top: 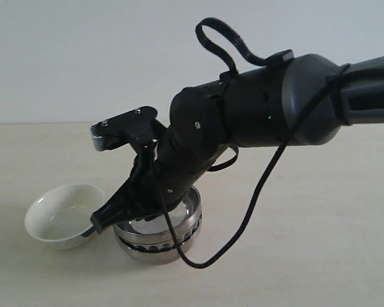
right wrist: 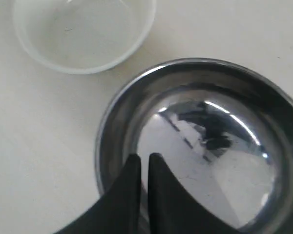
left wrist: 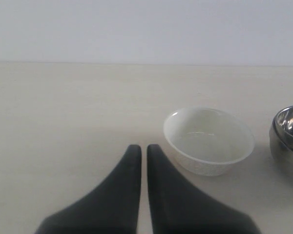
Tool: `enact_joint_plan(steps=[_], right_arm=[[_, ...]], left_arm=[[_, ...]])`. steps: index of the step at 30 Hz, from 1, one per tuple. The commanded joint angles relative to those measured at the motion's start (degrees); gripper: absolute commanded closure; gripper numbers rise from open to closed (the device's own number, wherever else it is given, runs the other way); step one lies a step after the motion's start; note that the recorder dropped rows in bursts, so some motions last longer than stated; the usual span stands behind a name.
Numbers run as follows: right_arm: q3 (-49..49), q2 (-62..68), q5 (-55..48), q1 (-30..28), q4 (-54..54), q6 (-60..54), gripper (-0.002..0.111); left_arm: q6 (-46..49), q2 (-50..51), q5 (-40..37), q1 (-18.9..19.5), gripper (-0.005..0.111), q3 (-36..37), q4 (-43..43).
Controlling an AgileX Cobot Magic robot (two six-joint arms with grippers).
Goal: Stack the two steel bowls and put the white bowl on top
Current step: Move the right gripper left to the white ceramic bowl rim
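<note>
The two steel bowls are stacked. The smooth one [top: 187, 216] sits in the one with the ribbed band [top: 150, 246]. The white bowl [top: 63, 222] stands on the table just to their left, empty and apart from them. My right gripper [top: 97, 224] reaches across and slants down over the stack's left rim. In the right wrist view it [right wrist: 144, 158] is shut, its tips over the inner wall of the upper steel bowl [right wrist: 210, 146], and I see nothing between them. The white bowl [right wrist: 83, 34] lies beyond. My left gripper [left wrist: 139, 146] is shut and empty, short of the white bowl [left wrist: 210, 141].
A pale wooden table [top: 320, 243] carries everything, with a plain white wall behind it. The right arm's black cable [top: 243, 224] hangs in a loop down beside the steel stack. In the left wrist view the steel stack [left wrist: 289, 131] shows at the edge.
</note>
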State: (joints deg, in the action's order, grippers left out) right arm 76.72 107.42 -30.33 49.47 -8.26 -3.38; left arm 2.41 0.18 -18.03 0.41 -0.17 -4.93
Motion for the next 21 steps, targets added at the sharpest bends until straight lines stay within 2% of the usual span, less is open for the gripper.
enact_joint_plan(steps=[1, 12, 21], right_arm=[[-0.1, 1.2, -0.4, 1.4, 0.1, -0.2, 0.108], [-7.5, 1.9, 11.4, 1.4, 0.5, 0.2, 0.108], [-8.1, 1.7, 14.9, 1.4, 0.5, 0.2, 0.108]], left_arm=[[-0.3, -0.2, 0.4, -0.3, 0.103, 0.2, 0.0], [-0.3, -0.2, 0.4, -0.3, 0.103, 0.2, 0.0], [-0.3, -0.2, 0.4, -0.3, 0.103, 0.2, 0.0]])
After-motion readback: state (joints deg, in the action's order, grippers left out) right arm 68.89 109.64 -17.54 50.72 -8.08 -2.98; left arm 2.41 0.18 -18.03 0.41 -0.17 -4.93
